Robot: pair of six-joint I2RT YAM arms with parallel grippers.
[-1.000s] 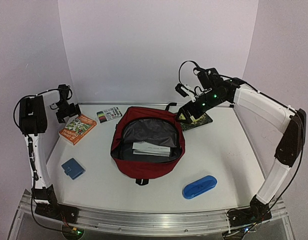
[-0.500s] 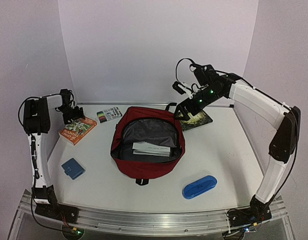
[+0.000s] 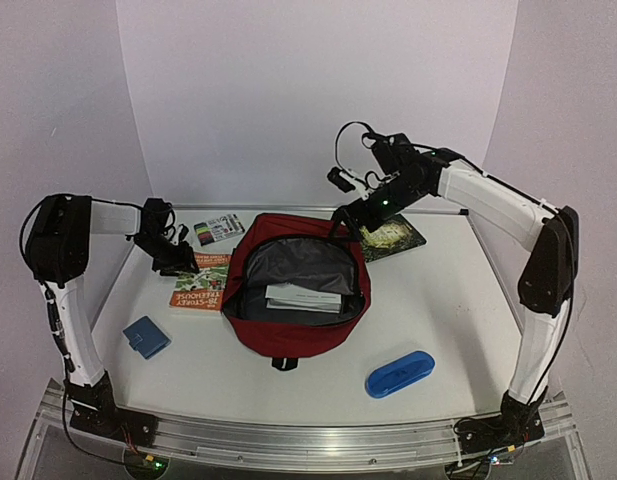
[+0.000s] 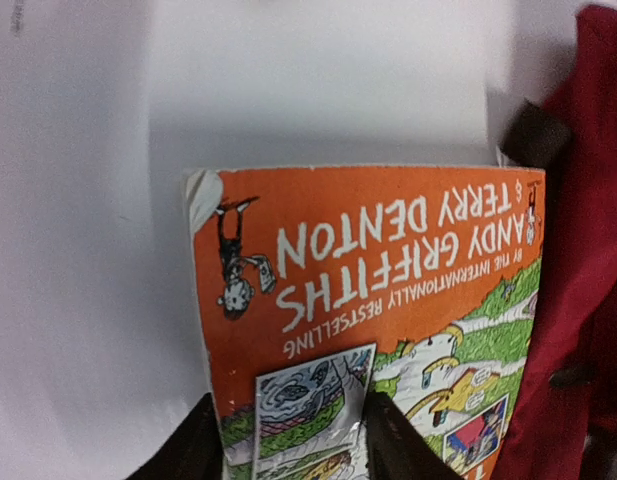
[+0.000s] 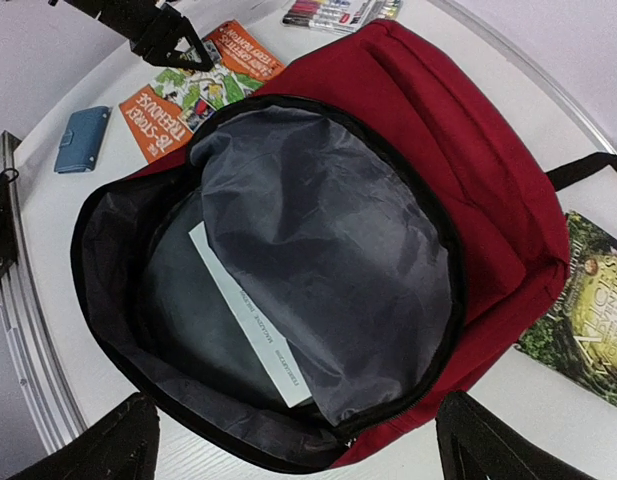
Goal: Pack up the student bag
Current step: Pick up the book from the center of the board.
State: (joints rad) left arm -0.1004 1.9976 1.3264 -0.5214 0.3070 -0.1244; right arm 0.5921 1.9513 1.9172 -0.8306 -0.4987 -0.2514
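1. A small blue wallet (image 3: 146, 337) lies flat near the left front of the white table (image 3: 458, 300), well apart from everything else
2. The left gripper (image 3: 174, 256) reaches down onto the far left corner of an orange paperback (image 3: 203, 284). In the left wrist view its dark fingers (image 4: 188, 450) stand partly apart, one at the book's open edge and the other on the cover. I cannot tell whether they pinch the book or only press on it
3. The orange paperback lies face up, with the authors' names upside down in the left wrist view. Its right edge sits just beside the left side of the student bag (image 3: 288, 338)
4. A pack of markers (image 3: 219, 228) lies at the back of the table, behind the paperback and near the bag's far left corner
5. The student bag lies in the middle of the table, its main compartment unzipped and gaping upward. The grey lining shows, and a white booklet (image 3: 303, 298) lies inside
6. The right gripper (image 3: 350, 212) hangs over the bag's far rim beside its black handle. Its jaws are spread wide and hold nothing
7. A green-covered book (image 3: 394, 233) lies flat at the back, just right of the bag's far corner
8. A blue oblong case (image 3: 399, 373) lies near the front edge, to the right of the bag and apart from it
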